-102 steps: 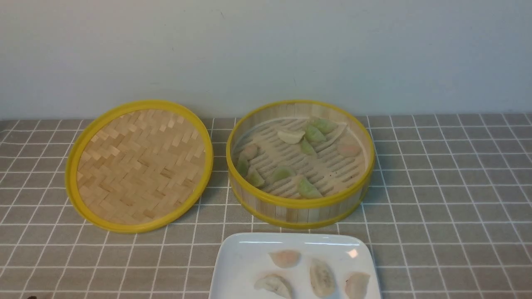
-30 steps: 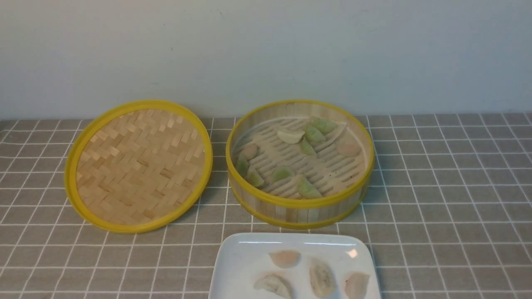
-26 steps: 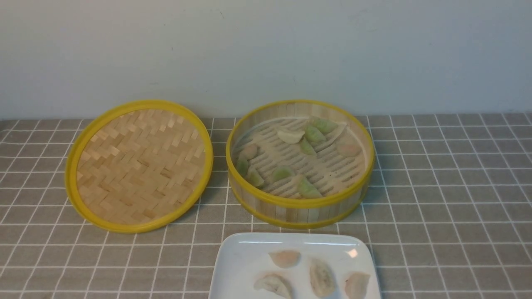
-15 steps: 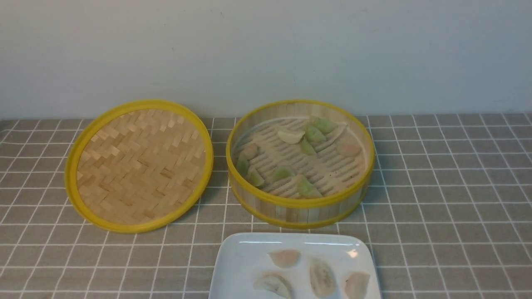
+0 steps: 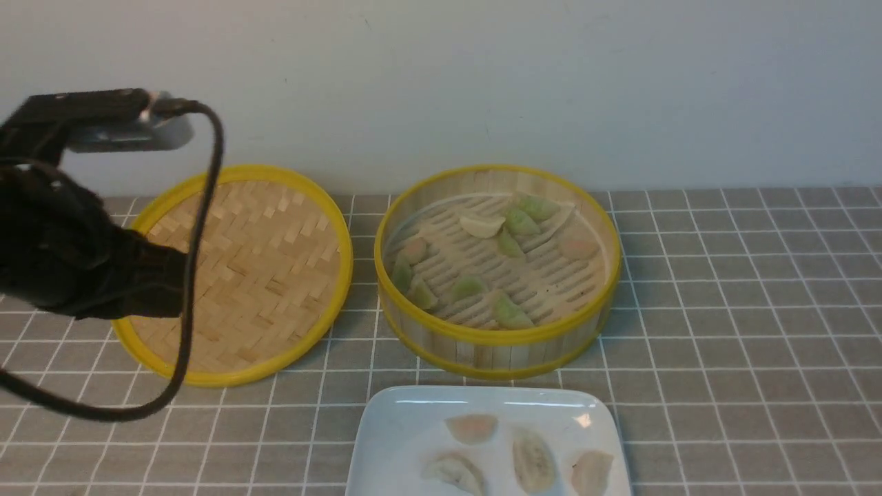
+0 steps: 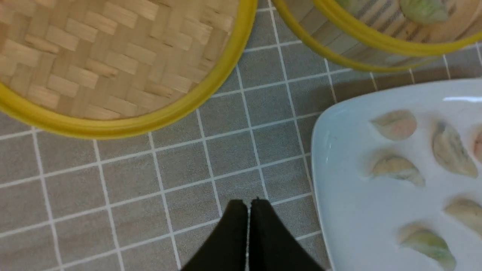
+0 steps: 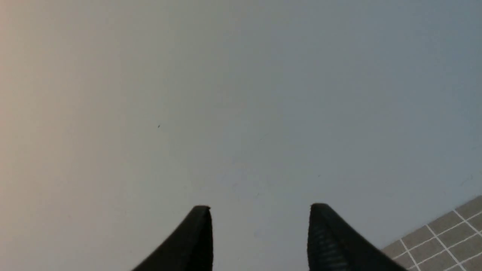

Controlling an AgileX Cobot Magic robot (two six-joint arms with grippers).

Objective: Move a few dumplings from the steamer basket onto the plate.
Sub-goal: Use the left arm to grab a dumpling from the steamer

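Inside round yellow-rimmed bamboo steamer basket (image 5: 496, 337): ten small glossy crescent dumplings (image 5: 510, 313) (mostly green). On glossy white rounded-square plate (image 5: 406, 420), near basket: at least six more, counted from left wrist view. Left gripper (image 6: 248, 205) closed tight, empty, beside plate. Right gripper (image 7: 260, 210) parted, holding nothing.

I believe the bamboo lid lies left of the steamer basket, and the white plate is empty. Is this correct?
Not quite. The lid lies left of the steamer basket, but the plate is not empty: several dumplings lie on it, as the front view shows.
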